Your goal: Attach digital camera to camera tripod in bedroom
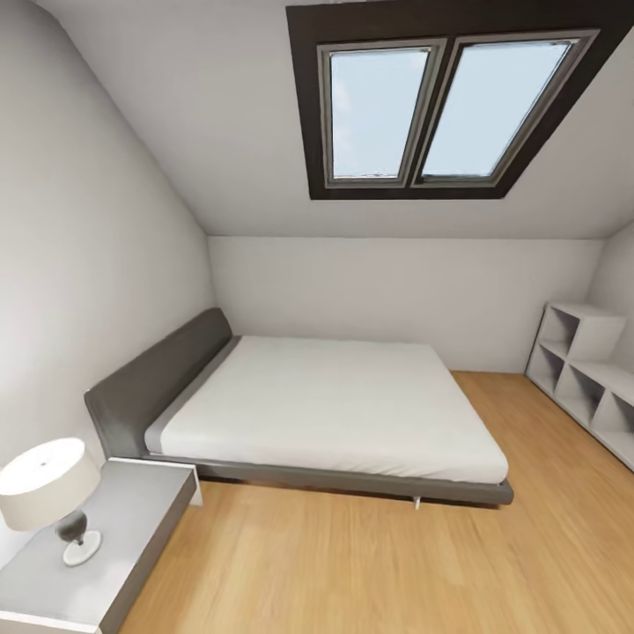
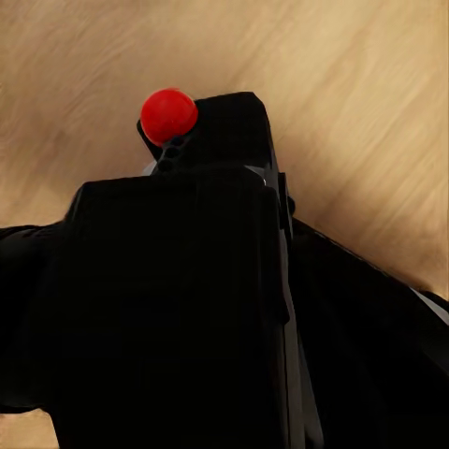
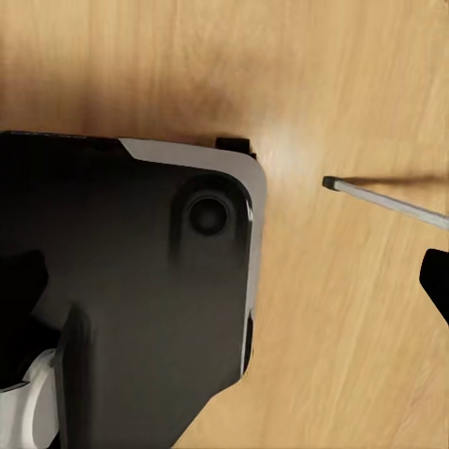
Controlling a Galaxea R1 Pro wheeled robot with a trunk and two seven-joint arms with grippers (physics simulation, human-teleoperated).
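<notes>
In the left wrist view the digital camera, a black box with a bright red dot on top, sits close to the lens over wood floor. My left gripper is shut on it, with dark fingers on both sides. In the right wrist view my right gripper is open and holds nothing, one dark fingertip showing at the frame's edge. A thin silver rod with a black tip, possibly a leg of the camera tripod, lies just above the floor. The bedroom spreads out in the head view.
A low grey bed with a white mattress stands against the left wall under a dark-framed skylight. A nightstand with a lamp is near left. White shelves line the right wall. My black base is below the right wrist.
</notes>
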